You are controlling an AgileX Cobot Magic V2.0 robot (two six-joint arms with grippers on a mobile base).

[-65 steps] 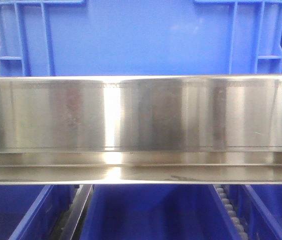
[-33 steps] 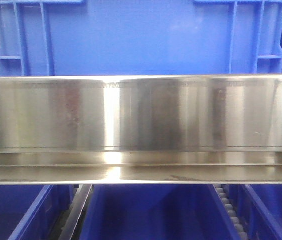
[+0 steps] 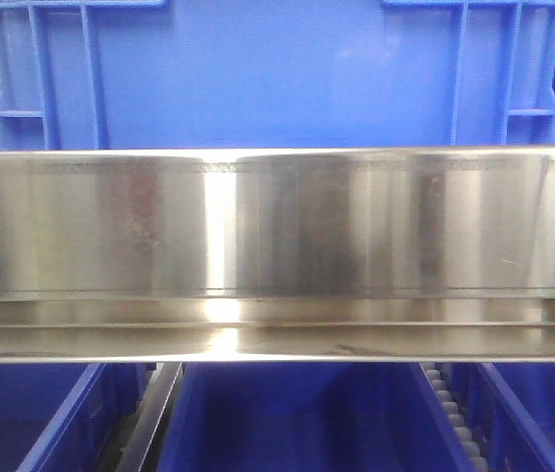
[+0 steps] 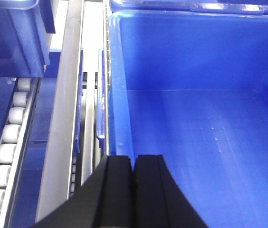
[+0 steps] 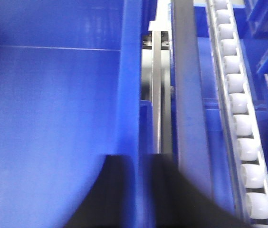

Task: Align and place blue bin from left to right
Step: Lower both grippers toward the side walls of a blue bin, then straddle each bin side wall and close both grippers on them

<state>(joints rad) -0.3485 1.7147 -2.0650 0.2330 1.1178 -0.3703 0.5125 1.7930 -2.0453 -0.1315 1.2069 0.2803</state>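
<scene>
Right gripper (image 5: 139, 164) pinches the blue bin (image 5: 53, 118) by its side wall. Left gripper (image 4: 134, 161), pressed together, sits at the opposite wall.

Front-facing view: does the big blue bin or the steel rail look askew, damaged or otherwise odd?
Nothing stands out. The blue bin sits square behind the steel rail, its corner ribs upright and its wall unbroken. The rail runs straight, showing only reflections. Nothing is spilled.

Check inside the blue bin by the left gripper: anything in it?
Nothing shows in the blue bin: bare floor and far wall in the left wrist view. The left gripper covers the near-left corner; the right side is cropped.
</scene>
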